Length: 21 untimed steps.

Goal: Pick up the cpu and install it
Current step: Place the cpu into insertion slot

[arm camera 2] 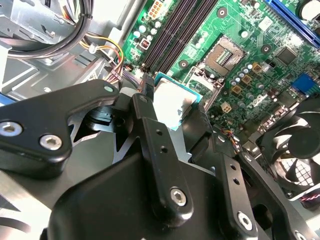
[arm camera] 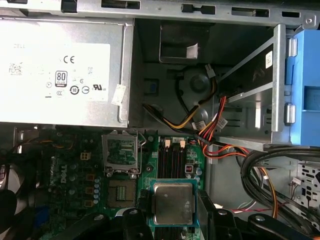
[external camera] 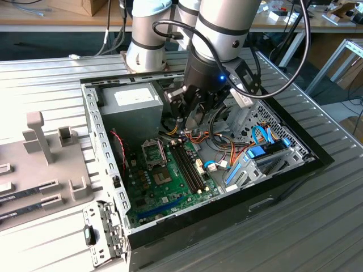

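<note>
Even indoor light, white glare on the cpu (arm camera 2: 172, 102), dim case (external camera: 93, 119) interior.

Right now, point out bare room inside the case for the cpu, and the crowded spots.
Free: the open socket, bordered by the power supply and memory slots; also bare table outside the case. Crowded: cables beside the slots. The gripper holds the cpu over the slots.

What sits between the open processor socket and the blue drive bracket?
The long black memory slots on the motherboard, seen in the exterior view.
</note>
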### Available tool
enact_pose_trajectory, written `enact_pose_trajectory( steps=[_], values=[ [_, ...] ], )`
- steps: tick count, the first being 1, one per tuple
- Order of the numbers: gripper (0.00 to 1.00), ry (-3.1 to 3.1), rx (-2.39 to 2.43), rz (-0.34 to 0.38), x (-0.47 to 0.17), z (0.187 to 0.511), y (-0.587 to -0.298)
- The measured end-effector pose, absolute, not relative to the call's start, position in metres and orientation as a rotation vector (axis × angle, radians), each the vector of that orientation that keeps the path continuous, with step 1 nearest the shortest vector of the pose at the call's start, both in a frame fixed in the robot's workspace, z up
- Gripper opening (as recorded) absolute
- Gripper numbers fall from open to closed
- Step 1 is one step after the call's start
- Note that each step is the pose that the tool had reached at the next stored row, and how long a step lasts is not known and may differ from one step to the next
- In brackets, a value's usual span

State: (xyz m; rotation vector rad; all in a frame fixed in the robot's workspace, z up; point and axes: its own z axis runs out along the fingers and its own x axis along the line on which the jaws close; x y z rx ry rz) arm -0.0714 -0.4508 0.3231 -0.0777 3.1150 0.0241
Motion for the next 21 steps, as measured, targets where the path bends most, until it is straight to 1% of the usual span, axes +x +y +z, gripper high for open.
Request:
enact_pose_trajectory(
  steps=[21],
  values=[
    [0.47, 3.115, -0.078, 0.024, -0.0729, 0.3138, -0.4522]
  ],
)
